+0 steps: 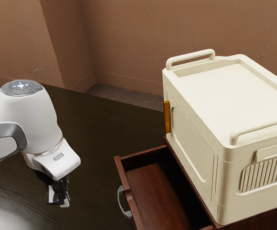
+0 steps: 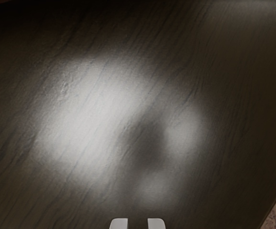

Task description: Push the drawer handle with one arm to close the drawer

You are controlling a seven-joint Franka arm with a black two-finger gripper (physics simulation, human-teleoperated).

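My gripper (image 1: pixel 58 200) hangs over the dark table toward the exterior view's left, apart from the drawer, its fingers pointing down. In the wrist view the two pale fingertips of my gripper (image 2: pixel 138 223) stand apart with nothing between them. The reddish-brown drawer (image 1: pixel 153 191) is pulled out of its cabinet, and its inside is visible. A curved silver handle (image 1: pixel 123 203) is fixed to the drawer's front, facing my gripper across a gap of bare table.
A large cream box (image 1: pixel 191 148) with raised rails sits on the cabinet above the drawer. An orange-brown strip (image 1: pixel 167 117) is on its side. The dark wood table (image 1: pixel 93 129) lies between arm and drawer; brown walls stand behind.
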